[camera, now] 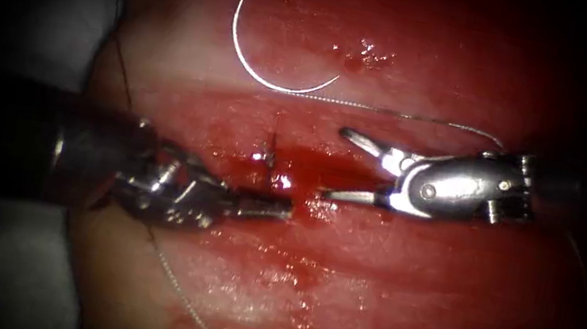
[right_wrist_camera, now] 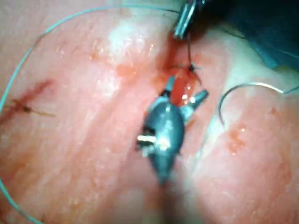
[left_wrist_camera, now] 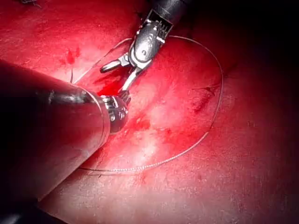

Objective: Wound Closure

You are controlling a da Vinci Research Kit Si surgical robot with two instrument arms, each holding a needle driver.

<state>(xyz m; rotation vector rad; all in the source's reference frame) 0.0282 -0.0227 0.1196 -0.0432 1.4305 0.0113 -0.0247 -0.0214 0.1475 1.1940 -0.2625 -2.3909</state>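
Steel jaws of my left tool (camera: 265,209) sit at the left of the scene, tips pressed together at the cut (camera: 298,181) among red fluid (camera: 310,163); whether they pinch thread or tissue I cannot tell. Free on the tissue (camera: 366,298) lies the needle (camera: 261,74), beyond the cut, not in the tissue, held by neither tool. Its curve opens upward, and thread (camera: 415,117) trails from its upper-left end. That tool stands spread wide, empty, just right of the cut. Judgement: the right tool is nearer the needle's thread end.
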